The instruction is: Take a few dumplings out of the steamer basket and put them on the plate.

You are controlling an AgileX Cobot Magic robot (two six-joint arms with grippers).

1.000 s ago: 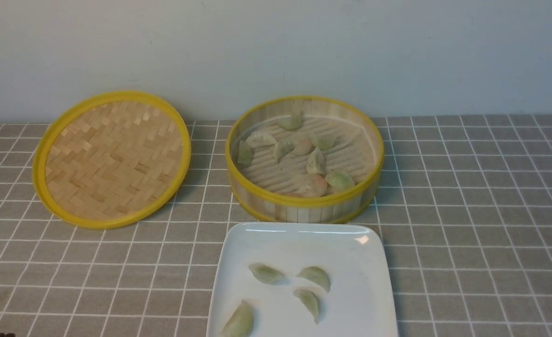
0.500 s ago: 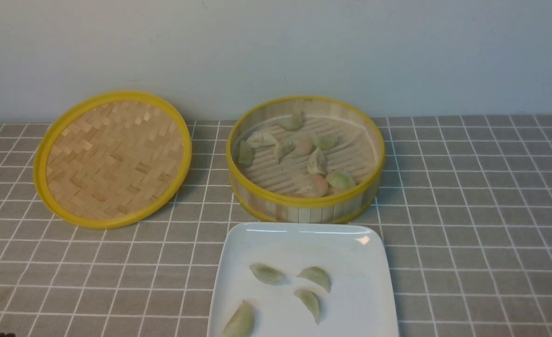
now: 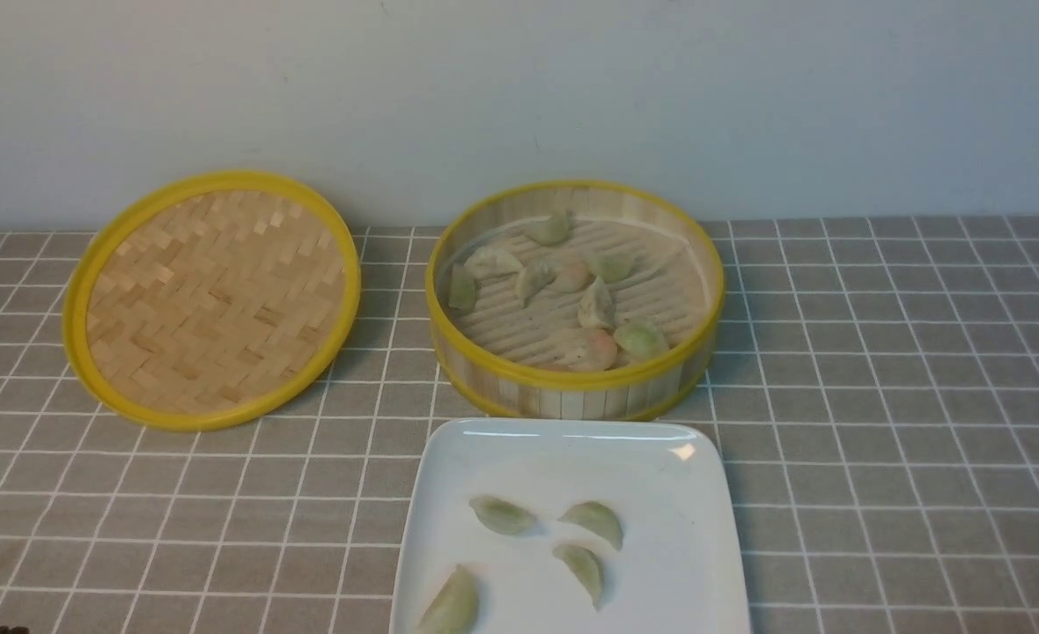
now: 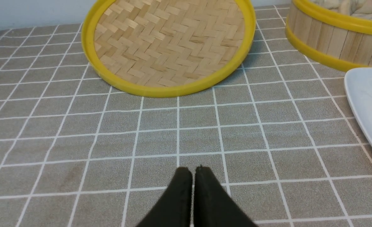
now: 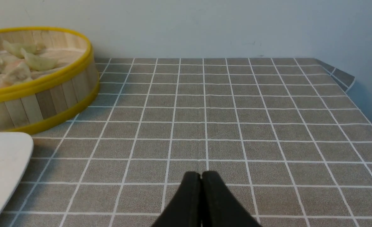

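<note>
On the plate [image 3: 696,493] lie 4 dumplings [image 3: 502,515]; more sit in the steamer basket [image 3: 572,387]. The left tool [image 4: 193,171] and right tool [image 5: 201,176] are both pressed together, empty, above the desk [image 3: 880,352].

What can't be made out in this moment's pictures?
- Front view: the plate runs off the bottom edge, cutting one dumpling.
- Front view: the steamer basket has its near wall hiding part of its floor, so the count inside is unsure.
- Front view: neither arm shows.
- Wrist views: left gripper and right gripper show only shut tips.
</note>
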